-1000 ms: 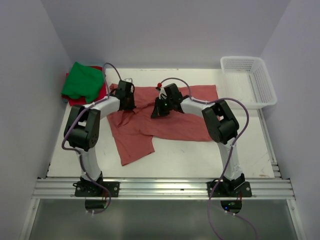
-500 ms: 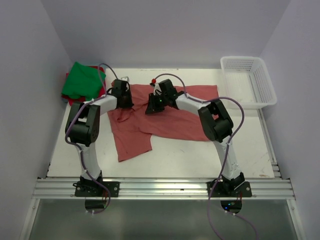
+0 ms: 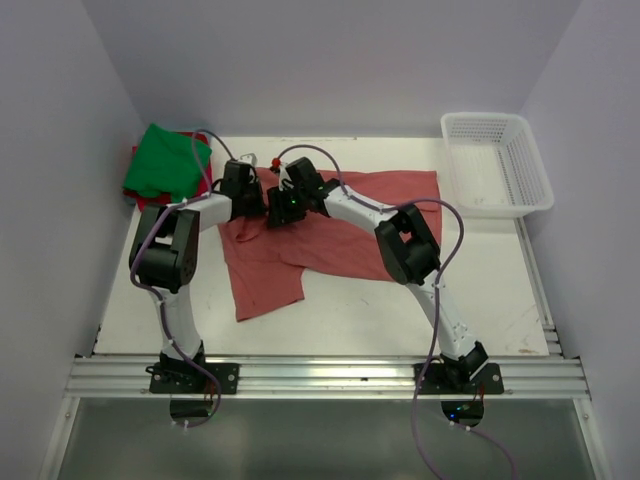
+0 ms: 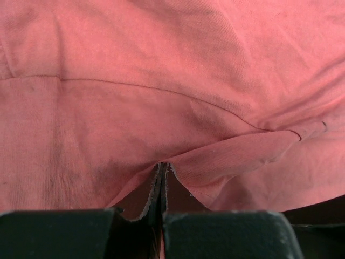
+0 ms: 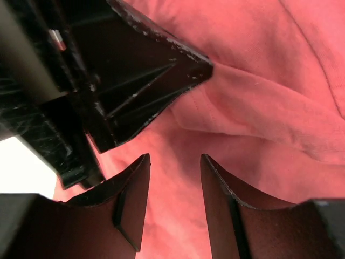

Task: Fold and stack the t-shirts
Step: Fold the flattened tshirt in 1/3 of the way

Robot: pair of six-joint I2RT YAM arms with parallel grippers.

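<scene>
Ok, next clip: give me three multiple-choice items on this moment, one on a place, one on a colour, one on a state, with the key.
1. Where on the white table does the white plastic mesh basket stand?
A. Far left corner
B. Far right side
C. Between the arm bases

2. What colour is the soft cloth t-shirt lying on top in the far left corner?
A. Blue
B. White
C. Bright green

3. What is the left end effector doing?
A. Shut on the faded brick-red cloth t-shirt
B. Open above the basket
C. Holding the corner shirt

Key:
1 B, the top view shows it at the far right side.
2 C, it is plainly bright green in the top view.
3 A, the left wrist view shows brick-red cloth pinched between closed fingers.
</scene>
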